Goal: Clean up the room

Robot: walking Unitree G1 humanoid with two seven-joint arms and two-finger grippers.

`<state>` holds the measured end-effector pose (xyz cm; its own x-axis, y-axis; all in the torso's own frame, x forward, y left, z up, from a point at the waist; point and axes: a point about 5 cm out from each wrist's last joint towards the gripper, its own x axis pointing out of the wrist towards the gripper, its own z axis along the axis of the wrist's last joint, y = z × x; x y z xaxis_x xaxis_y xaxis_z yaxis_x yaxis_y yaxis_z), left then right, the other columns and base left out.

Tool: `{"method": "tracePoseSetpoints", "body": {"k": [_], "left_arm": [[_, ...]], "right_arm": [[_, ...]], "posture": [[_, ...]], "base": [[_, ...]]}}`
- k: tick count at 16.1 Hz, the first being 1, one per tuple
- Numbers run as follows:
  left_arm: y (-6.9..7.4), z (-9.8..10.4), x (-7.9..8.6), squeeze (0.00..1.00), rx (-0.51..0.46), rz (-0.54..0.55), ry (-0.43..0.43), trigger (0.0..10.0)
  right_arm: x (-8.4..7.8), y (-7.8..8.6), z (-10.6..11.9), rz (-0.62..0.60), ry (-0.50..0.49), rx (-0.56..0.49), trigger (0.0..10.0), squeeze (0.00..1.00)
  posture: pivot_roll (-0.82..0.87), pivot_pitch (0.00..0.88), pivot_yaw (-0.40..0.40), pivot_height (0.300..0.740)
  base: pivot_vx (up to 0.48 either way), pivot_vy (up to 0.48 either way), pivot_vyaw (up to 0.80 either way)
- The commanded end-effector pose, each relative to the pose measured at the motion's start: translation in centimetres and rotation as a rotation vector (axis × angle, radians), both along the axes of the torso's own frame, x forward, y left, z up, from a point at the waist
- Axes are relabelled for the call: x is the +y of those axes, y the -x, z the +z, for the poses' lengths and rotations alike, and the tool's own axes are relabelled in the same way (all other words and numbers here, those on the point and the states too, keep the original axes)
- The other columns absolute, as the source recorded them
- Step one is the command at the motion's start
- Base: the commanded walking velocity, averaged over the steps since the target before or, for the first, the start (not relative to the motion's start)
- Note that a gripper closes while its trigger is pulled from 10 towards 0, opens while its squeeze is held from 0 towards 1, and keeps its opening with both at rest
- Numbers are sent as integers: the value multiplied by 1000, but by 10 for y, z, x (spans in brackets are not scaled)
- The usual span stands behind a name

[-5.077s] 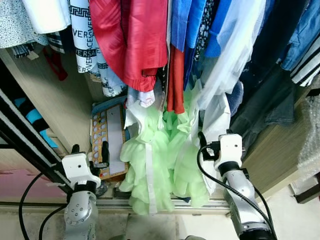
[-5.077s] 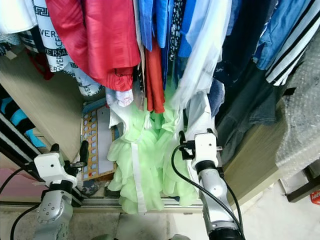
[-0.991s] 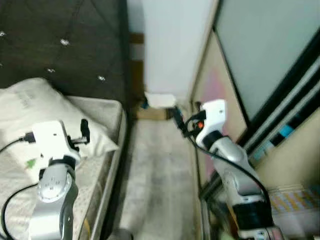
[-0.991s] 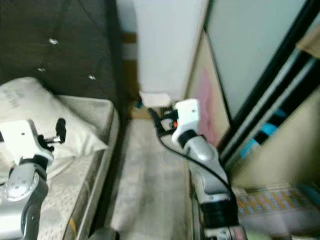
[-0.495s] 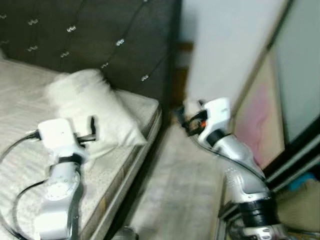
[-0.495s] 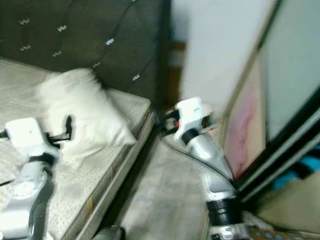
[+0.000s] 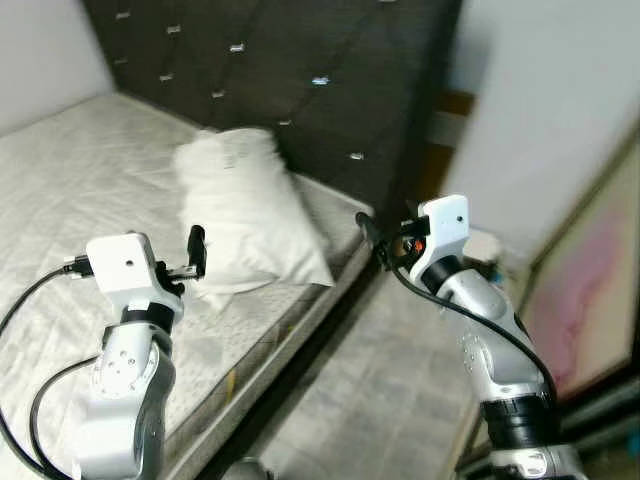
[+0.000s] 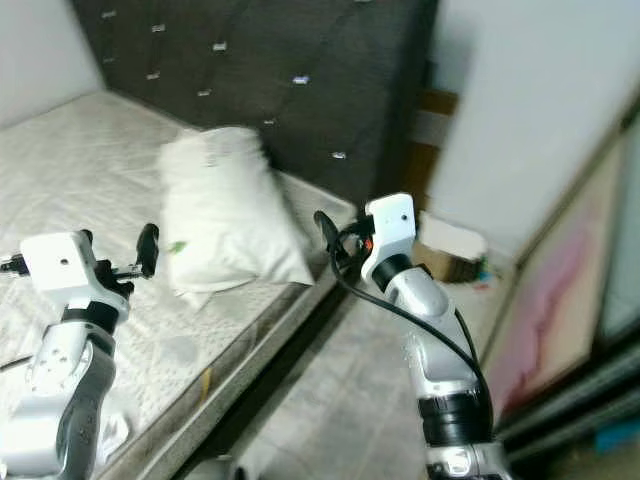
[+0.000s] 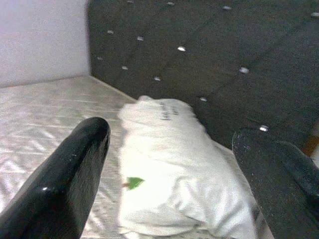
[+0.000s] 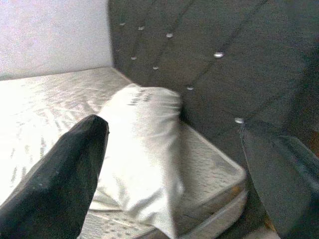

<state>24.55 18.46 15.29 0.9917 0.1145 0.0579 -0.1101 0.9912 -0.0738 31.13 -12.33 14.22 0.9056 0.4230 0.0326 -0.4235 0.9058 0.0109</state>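
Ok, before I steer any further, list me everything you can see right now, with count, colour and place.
Pillow: one, white, lying on the mattress against the headboard, near the bed's corner.
Mattress: one, pale grey quilted, on the robot's left.
Headboard: one, dark, tufted with shiny buttons, behind the pillow.
Wall: pale, to the right of the headboard.
Cardboard box: one, brown with a white top, on the floor beside the bed's corner, blurred.
Floor: grey, between bed and wardrobe side.
Panel: one, pink and cream, on the right.
Left pincer: raised over the mattress, open, holding nothing.
Right pincer: raised beside the bed's corner, open, holding nothing.
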Motion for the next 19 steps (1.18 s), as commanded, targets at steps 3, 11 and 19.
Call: {"method": "tracePoseSetpoints", "body": {"k": [3, 11, 19], "left_arm": [[-3, 3, 4, 0, -17, 25, -11, 10000], [-2, -3, 1, 0, -5, 37, 12, 10000], [-1, -4, 3, 0, -3, 51, 22, 10000]], "right_arm": [[8, -4, 7, 20, -13, -27, 10000, 0], [10, -2, 6, 45, -7, -35, 10000, 0], [12, -1, 5, 60, -11, -33, 10000, 0]], "posture": [[58, 0, -60, 740], [49, 0, -65, 740], [50, 0, -65, 740]], "base": [[0, 0, 800], [0, 0, 800], [0, 0, 800]]}}
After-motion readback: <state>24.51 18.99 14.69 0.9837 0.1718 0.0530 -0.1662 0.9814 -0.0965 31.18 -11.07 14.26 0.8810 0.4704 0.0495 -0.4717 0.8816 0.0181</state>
